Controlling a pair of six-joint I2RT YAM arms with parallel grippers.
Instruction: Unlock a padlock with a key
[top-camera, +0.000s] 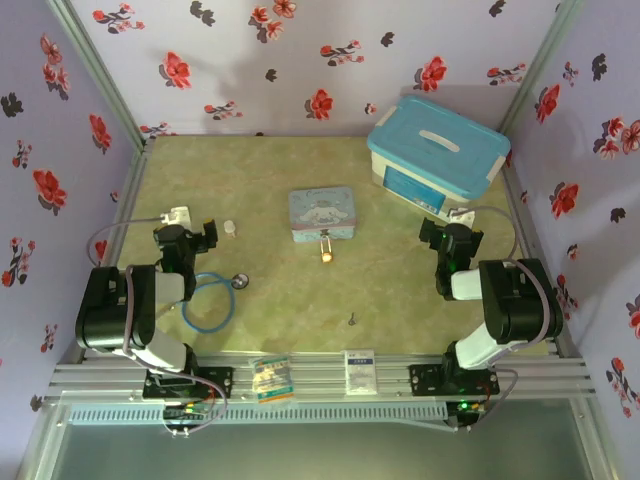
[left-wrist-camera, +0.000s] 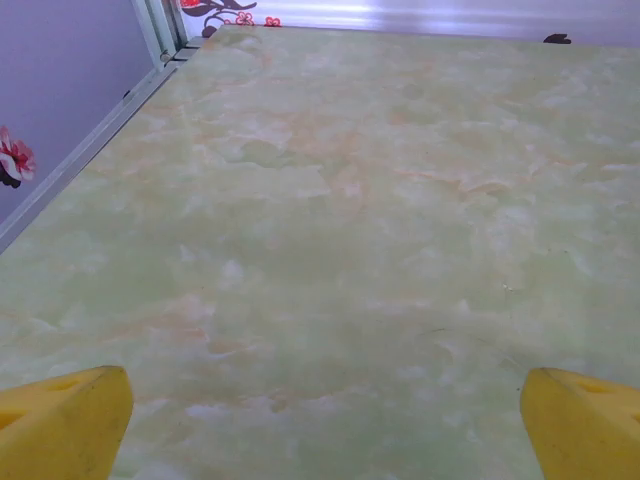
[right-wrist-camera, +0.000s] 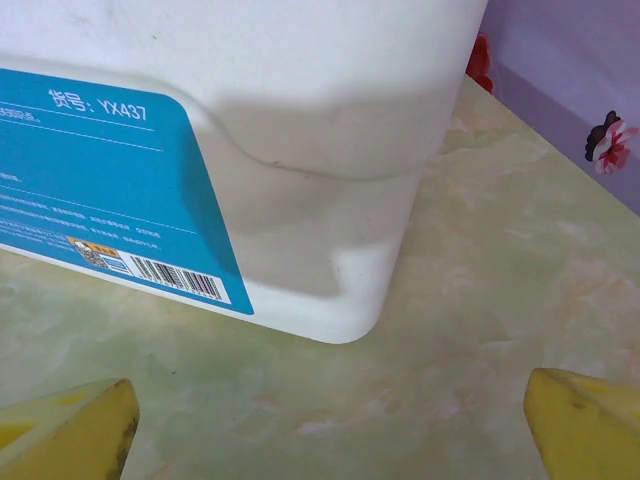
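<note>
1. Just in front of the light-blue cartoon tin, near the middle of the table, lies the padlock. It has a tiny, shiny brass-gold body, and its thin silver shackle points away toward the tin, so its long axis runs near-to-far.
2. Nearer the arm bases and slightly right, well apart from the padlock, lies the key, a slim dark-grey sliver of metal. Its heading is too small to read.
3. Both things sit between the arms. The right gripper looks nearer the key, which lies to its left and back toward the bases; the padlock is roughly midway between the two grippers.
4. That gripper's yellow fingertips stand wide apart, holding nothing. They face the rounded corner of a smooth white plastic storage box with a blue label.
5. The left gripper likewise has its fingertips spread and empty over bare green marbled tabletop. A small white cylinder and a round silver disc with blue tubing lie near it.
</note>
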